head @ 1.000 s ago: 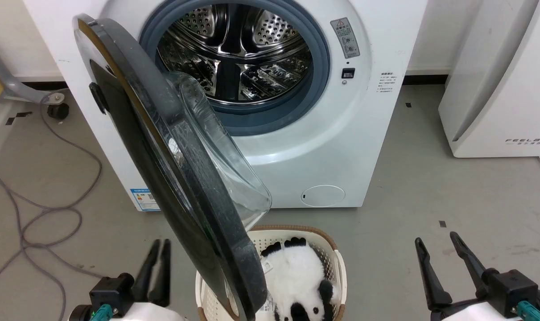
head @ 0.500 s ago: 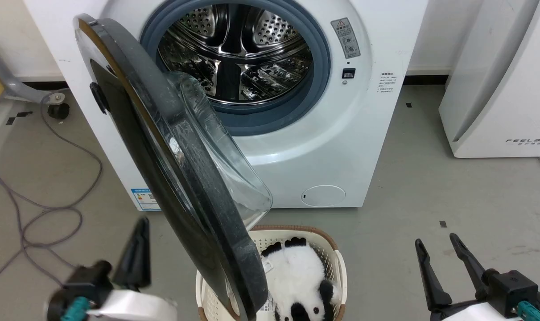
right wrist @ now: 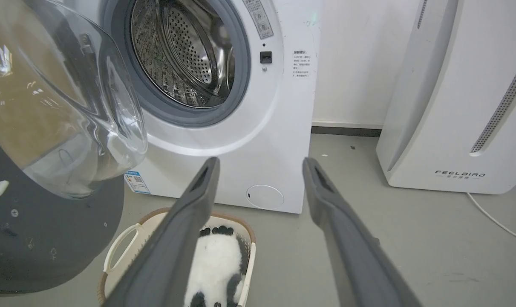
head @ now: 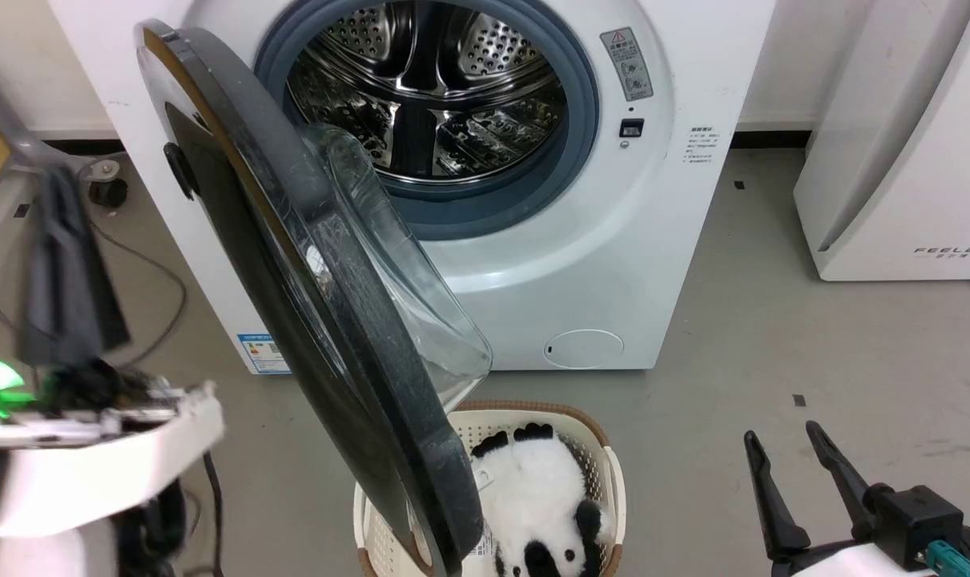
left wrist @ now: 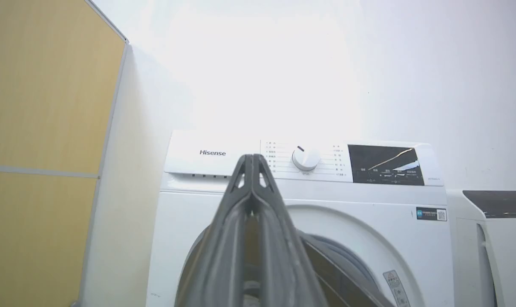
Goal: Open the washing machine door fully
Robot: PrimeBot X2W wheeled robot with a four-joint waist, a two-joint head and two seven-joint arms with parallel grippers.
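Note:
The white washing machine (head: 613,264) stands ahead with its steel drum (head: 428,88) exposed. Its round black door (head: 308,320) hangs partly open, swung out towards me, the glass bowl window (head: 404,272) bulging to the right. My left gripper (head: 64,192) is raised at the far left, left of the door and apart from it, fingers pressed together and shut on nothing. In the left wrist view those fingers (left wrist: 251,164) point at the machine's control panel (left wrist: 304,164). My right gripper (head: 781,445) stays low at the right, open and empty, also seen from the right wrist (right wrist: 260,164).
A cream laundry basket (head: 597,449) holding a black-and-white plush panda (head: 533,505) sits on the floor under the door's lower edge. A white FEELBIRD appliance (head: 901,160) stands at the right. Grey cables (head: 172,296) lie on the floor left. A yellow panel (left wrist: 44,128) flanks the machine.
My left arm has risen and swung left, from low beside the door to high at the far left. The door and right gripper have stayed put; the camera shifted slightly.

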